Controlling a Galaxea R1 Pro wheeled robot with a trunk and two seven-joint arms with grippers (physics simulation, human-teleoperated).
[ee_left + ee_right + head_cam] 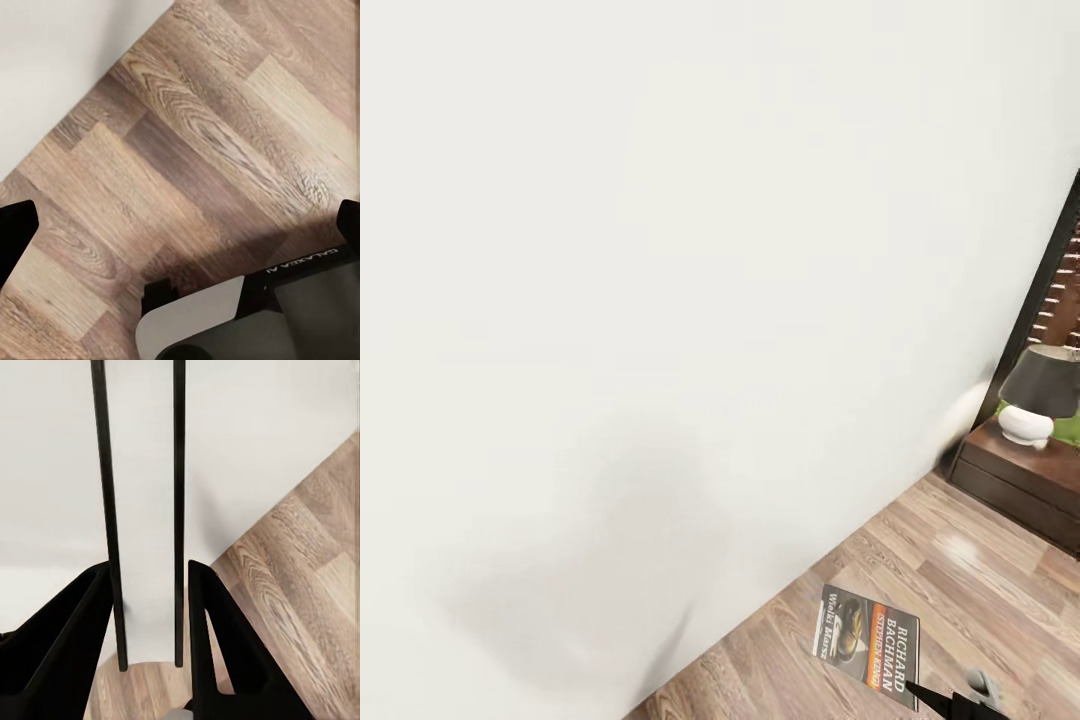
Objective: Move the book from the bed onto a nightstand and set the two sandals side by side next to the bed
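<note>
The book [865, 638], with its dark photo cover, orange band and "Richard Bachman" in white, hangs just above the wood floor near the white wall. My right gripper [950, 702] is shut on its lower corner. In the right wrist view the book [146, 510] runs edge-on between the two black fingers [75, 645], its pale pages framed by dark cover edges. My left gripper [180, 225] is open over bare floor planks, its fingertips [15, 232] spread wide apart. A dark-brown nightstand [1010, 485] stands at the far right against the wall. The bed and the sandals are out of view.
A lamp [1040, 395] with a dark shade and white base stands on the nightstand, beside something green [1066, 430]. A black window frame [1050, 270] rises behind it. A large white wall [660, 300] is close ahead. Part of my own base [247, 322] shows below the left gripper.
</note>
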